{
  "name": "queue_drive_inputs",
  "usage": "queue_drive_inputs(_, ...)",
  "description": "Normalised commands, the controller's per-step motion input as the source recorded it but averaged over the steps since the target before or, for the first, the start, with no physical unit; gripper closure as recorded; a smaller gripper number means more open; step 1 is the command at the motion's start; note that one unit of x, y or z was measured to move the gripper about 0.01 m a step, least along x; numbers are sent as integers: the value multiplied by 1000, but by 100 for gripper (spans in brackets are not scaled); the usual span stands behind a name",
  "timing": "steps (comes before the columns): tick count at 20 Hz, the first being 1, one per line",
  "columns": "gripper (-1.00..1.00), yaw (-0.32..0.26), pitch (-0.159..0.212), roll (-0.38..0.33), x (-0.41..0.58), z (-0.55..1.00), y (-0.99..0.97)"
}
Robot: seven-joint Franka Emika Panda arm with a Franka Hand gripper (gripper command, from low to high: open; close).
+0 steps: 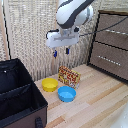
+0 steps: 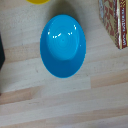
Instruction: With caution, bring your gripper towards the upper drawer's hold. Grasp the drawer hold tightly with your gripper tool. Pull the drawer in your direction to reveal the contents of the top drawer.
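Observation:
My gripper, a grey-white claw with two short blue-tipped fingers on a bulky white arm, hangs open and empty in mid-air above the wooden table top. The dark brown dresser stands at the exterior view's right. Its upper drawer is shut, with the thin drawer hold running across its middle. The gripper is well off to the exterior view's left of that hold, touching nothing. The wrist view looks straight down and shows neither the fingers nor the dresser.
Under the gripper lie a blue bowl, a yellow bowl and a patterned box. A black case fills the exterior view's lower left. The lower drawer is shut. A light curtain hangs behind.

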Motion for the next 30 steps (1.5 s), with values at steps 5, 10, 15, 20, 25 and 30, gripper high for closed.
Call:
queue_drive_inputs(5,-100,85,6,-370,171,130,59)
queue_drive_inputs(10,-100,71,8,-353,184,214,49)
queue_drive_inputs(15,-100,88,2,-333,138,271,54)
queue_drive_inputs(20,-100,69,18,-267,205,484,153)
queue_drive_inputs(25,-100,53,47,-296,162,357,91)
queue_drive_inputs(30,-100,71,40,-372,53,57,0)
